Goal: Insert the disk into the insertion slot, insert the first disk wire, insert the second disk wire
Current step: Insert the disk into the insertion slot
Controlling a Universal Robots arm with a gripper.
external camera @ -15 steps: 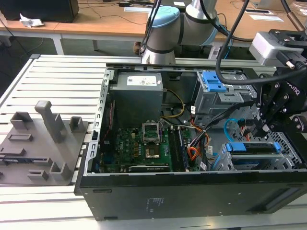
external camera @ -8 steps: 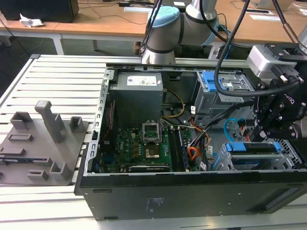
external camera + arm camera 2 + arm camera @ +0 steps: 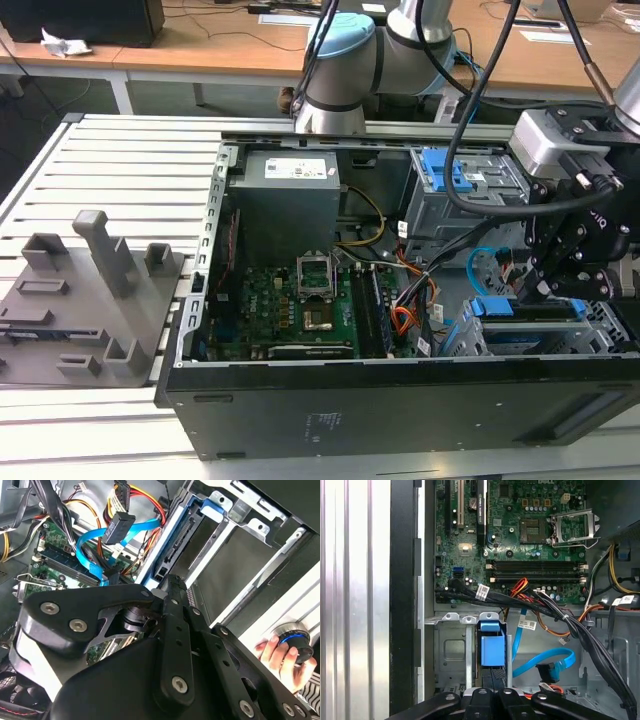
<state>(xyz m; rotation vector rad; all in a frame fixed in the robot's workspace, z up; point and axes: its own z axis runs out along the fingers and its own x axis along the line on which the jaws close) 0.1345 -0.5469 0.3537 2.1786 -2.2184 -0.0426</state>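
Gripper (image 3: 493, 679) hung at the disk (image 3: 492, 649), jaws together.
It sat in the insertion slot (image 3: 451, 652); the second disk wire (image 3: 547, 659) looped beside.

Checking in on my exterior view: the whole setup sits on a ribbed aluminium bench (image 3: 120, 160). Wooden desks (image 3: 200, 55) run across at 12 o'clock, with crumpled paper (image 3: 62, 44) and a black box (image 3: 80, 18) around 10.

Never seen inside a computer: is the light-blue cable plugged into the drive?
Not plugged in: in the second wrist view the black plug of the light-blue data cable hangs free, apart from the disk.
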